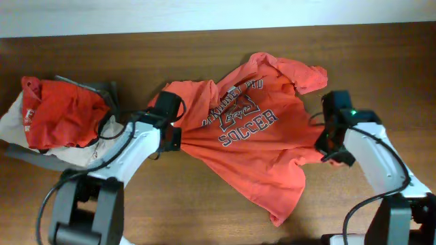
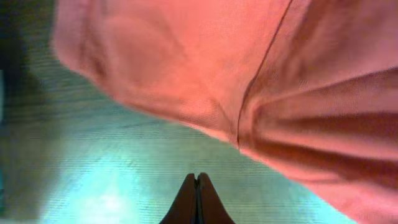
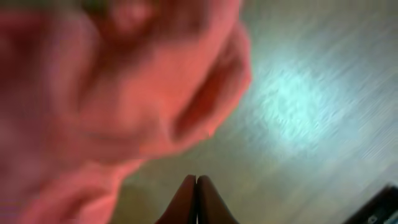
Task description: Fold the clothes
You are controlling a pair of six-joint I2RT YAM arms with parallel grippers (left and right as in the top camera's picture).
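Observation:
The clothes, an orange-red T-shirt (image 1: 262, 153) with a navy-and-white "SOCCER" print, lie rumpled and face up mid-table, with creases running between the two arms. My left gripper (image 1: 174, 140) sits at the shirt's left edge. In the left wrist view it (image 2: 197, 179) is shut with nothing between the tips, over bare table, and the shirt (image 2: 249, 68) lies just ahead. My right gripper (image 1: 326, 145) is at the shirt's right edge. In the right wrist view it (image 3: 196, 179) is shut and empty too, with blurred shirt fabric (image 3: 93, 93) ahead to the left.
A heap of other garments lies at the left: a red piece (image 1: 60, 112) on beige cloth (image 1: 13, 122), with grey fabric (image 1: 102, 88) behind. The wooden table (image 1: 204, 197) ends at a pale strip along the back.

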